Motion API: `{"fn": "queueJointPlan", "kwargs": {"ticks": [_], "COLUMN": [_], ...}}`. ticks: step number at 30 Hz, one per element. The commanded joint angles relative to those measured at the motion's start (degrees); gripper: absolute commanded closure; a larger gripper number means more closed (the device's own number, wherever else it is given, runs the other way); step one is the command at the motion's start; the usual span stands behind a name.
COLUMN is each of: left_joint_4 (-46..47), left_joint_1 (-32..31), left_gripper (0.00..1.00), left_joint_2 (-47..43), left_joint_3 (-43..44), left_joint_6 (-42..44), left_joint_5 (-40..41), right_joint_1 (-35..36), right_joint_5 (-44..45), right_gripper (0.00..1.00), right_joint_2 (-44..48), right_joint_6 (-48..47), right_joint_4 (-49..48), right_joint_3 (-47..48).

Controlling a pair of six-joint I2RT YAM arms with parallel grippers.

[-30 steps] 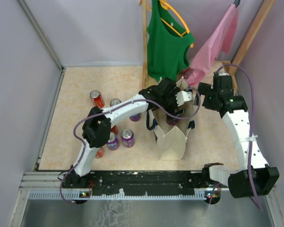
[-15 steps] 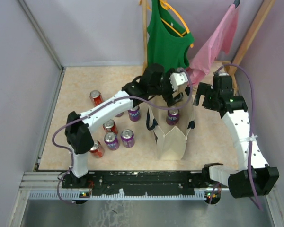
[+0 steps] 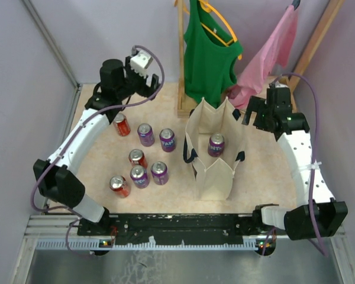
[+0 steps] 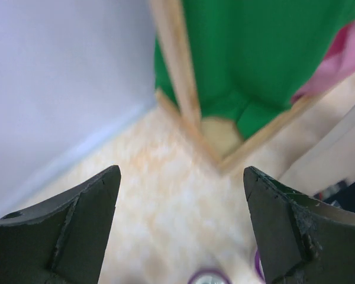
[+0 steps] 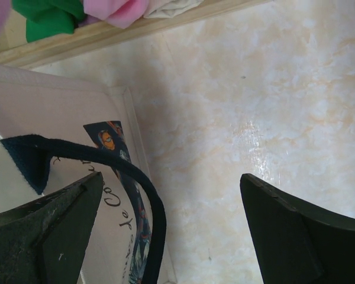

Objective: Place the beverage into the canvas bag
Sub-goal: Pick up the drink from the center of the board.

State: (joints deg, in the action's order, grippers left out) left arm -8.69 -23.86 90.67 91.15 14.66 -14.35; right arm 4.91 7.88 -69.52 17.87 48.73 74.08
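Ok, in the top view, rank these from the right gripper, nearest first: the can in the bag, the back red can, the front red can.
1. Bagged can, inside the canvas bag, just left of the right gripper.
2. Back red can, far left, toward the back wall.
3. Front red can, far left, nearest the arm bases.

The left gripper (image 4: 180,177) is seen with its two dark fingers (image 4: 77,225) spread wide, and nothing is held between them. Beyond them a marbled beige floor (image 4: 165,195) is met by a lavender wall (image 4: 59,77). A wooden post (image 4: 177,65) is set before a green tank top (image 4: 260,53), with pink cloth (image 4: 343,59) beside it. The cream side of the canvas bag (image 4: 337,148) is seen, blurred, at the right edge. A purple can (image 4: 208,277) is cut off by the bottom edge.
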Motion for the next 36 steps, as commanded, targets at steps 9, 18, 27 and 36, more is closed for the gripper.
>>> {"fn": "queueJointPlan", "kwargs": {"ticks": [9, 18, 27, 36], "left_joint_4": [-14.8, -20.8, -21.4, -21.5], "left_joint_1": [14.5, 18.7, 18.6, 18.7], "left_gripper": [0.04, 0.02, 0.01, 0.04], "left_joint_2": [0.7, 6.6, 10.7, 14.0], "left_joint_3": [-9.0, -9.4, -9.5, -10.2], "left_joint_6": [-3.9, -4.2, -1.8, -1.2], "left_joint_5": [4.1, 5.8, 10.4, 12.2], "right_joint_1": [-0.4, -0.5, -0.5, -0.5], "right_joint_5": [0.9, 0.2, -1.6, -1.1], "right_gripper": [0.01, 0.01, 0.01, 0.01], "right_joint_2": [-4.5, -5.5, -7.2, -6.2], "right_joint_6": [2.8, 2.3, 2.0, 2.2], "right_joint_4": [-1.7, -2.3, -3.3, -3.3], "right_joint_3": [5.0, 3.9, 4.2, 3.2]}}
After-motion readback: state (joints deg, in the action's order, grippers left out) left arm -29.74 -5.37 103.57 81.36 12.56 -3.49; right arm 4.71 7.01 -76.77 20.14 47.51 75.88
